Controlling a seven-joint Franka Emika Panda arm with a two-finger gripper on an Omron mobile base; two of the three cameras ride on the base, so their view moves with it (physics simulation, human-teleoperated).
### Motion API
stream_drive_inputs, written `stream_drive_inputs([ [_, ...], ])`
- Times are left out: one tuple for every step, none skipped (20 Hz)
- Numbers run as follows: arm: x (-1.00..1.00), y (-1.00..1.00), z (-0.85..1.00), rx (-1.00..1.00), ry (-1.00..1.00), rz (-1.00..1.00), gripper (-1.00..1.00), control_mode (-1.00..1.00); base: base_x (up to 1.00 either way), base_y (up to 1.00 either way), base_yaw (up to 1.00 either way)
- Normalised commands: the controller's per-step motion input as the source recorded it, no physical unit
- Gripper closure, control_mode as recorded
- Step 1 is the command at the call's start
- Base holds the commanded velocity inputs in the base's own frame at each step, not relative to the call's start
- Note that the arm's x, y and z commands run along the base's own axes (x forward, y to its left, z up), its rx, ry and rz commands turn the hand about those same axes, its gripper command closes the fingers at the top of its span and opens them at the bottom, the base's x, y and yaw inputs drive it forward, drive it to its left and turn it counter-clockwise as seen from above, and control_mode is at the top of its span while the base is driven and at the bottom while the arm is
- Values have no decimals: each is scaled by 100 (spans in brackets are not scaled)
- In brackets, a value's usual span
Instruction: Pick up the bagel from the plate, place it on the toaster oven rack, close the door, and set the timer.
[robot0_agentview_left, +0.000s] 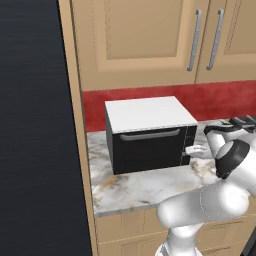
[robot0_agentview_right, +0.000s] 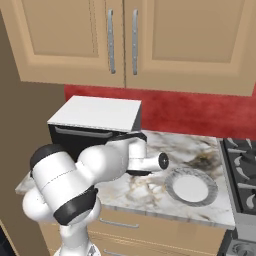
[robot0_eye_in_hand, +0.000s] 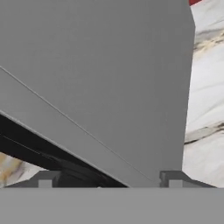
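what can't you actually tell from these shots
- Bagel: the door is shut, so whether it lies on the rack inside is hidden; the plate is bare.
- Timer knob: in the left base view the panel beside the door is too small to read.
- Gripper: in the right base view the arm covers it; the hand view, close against the grey oven side, shows its fingertips apart.

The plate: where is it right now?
In the right base view the plate lies on the marble counter, right of the toaster oven and just left of the stove.
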Motion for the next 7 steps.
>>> stream_drive_inputs([
  [34, -34, 60, 25, 10, 2, 100, -100, 0, 0, 0],
  [31, -35, 59, 25, 10, 2, 100, -100, 0, 0, 0],
  [29, -36, 59, 25, 10, 3, 100, -100, 0, 0, 0],
  [26, -39, 58, 24, 9, 3, 100, -100, 0, 0, 0],
  [23, -39, 56, 25, 9, 3, 100, -100, 0, 0, 0],
  [22, -40, 54, 24, 9, 3, 100, -100, 0, 0, 0],
  [21, -42, 50, 24, 9, 3, 100, -100, 0, 0, 0],
])
